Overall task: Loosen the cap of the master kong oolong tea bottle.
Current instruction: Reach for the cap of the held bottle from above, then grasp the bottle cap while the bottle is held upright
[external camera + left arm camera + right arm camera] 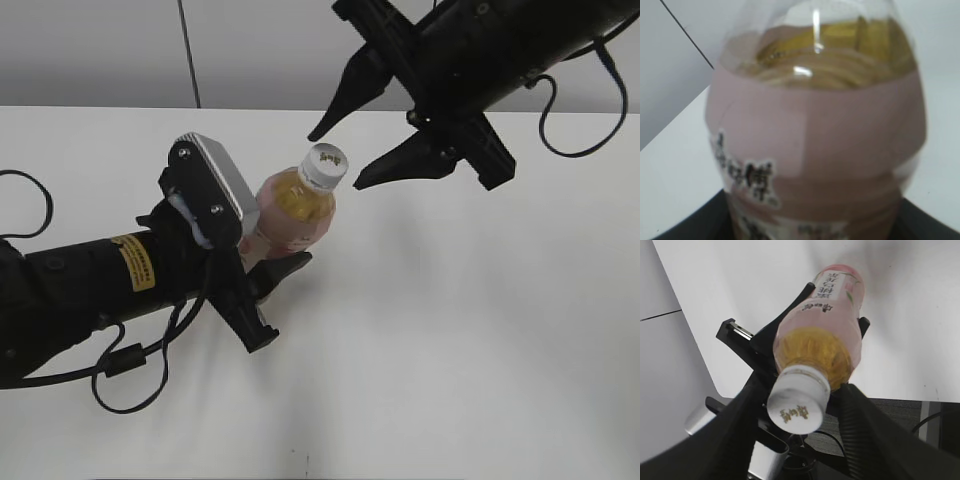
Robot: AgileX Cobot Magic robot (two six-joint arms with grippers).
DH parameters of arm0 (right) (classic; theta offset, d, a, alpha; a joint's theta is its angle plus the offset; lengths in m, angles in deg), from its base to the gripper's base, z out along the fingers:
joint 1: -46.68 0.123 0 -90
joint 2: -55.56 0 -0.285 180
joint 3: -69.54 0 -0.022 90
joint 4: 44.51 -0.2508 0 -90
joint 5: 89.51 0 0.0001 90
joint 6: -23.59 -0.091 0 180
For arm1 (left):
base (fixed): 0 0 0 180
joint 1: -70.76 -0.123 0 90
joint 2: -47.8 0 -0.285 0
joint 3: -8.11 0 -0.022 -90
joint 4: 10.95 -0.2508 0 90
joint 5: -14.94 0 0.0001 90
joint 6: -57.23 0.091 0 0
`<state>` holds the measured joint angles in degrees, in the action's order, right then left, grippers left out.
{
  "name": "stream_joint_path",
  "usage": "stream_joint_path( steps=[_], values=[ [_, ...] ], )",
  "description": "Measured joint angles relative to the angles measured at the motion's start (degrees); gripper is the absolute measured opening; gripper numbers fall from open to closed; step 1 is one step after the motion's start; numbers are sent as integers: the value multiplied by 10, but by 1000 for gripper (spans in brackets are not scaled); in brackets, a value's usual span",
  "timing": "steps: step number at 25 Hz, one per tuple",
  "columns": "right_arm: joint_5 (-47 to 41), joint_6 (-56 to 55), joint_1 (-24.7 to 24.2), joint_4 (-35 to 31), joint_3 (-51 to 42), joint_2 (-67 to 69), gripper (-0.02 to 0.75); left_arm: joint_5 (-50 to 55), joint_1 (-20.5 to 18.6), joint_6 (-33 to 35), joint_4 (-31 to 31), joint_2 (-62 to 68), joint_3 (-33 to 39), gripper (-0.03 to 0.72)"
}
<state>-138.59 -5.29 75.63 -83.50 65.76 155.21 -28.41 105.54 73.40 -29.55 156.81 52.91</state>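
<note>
Clamping the master kong oolong tea bottle (292,212) tilted above the white surface (450,330) at frame centre, our left hand (262,262) holds it while our right hand (340,158) spreads wide beside the cap (325,165), untouched.

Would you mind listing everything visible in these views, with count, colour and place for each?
Master Kong oolong tea bottle: one, clear plastic with amber tea and a pale pink label, held tilted above the table at centre-left, neck pointing up and to the right.
Cap: one, white with a small dark mark on top, on the bottle's neck.
Table: one, white, across the whole lower scene.
Wall: pale grey with a dark vertical seam, behind the table.
Left gripper: one, black, shut on the bottle's labelled body.
Right gripper: one, black, open, its fingers on either side of the cap, seemingly not touching it.
</note>
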Motion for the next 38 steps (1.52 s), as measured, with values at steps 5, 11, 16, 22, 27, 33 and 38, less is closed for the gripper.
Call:
stream_joint_path(
  steps=[5, 11, 16, 22, 27, 33, 38],
  values=[
    [-2, 0, 7, -1, 26, 20, 398, -1, 0, 0, 1, 0, 0, 389],
    [-15, 1, 8, 1, 30, 27, 394, -1, 0, 0, 3, 0, 0, 389],
    [-23, 1, 14, 5, 32, 29, 373, -1, 0, 0, 3, 0, 0, 389],
    [-35, 1, 14, 20, 33, 29, 342, -1, 0, 1, 3, 0, 0, 389],
    [-33, 1, 14, 22, 34, 30, 279, 2, 0, 2, 0, 0, 0, 389],
    [-32, 32, 16, 26, 34, 30, 279, 2, 0, 4, 0, 0, 0, 389],
    [-32, 117, 16, 29, 34, 30, 279, 2, 0, 4, 0, 0, 0, 389]
  ],
)
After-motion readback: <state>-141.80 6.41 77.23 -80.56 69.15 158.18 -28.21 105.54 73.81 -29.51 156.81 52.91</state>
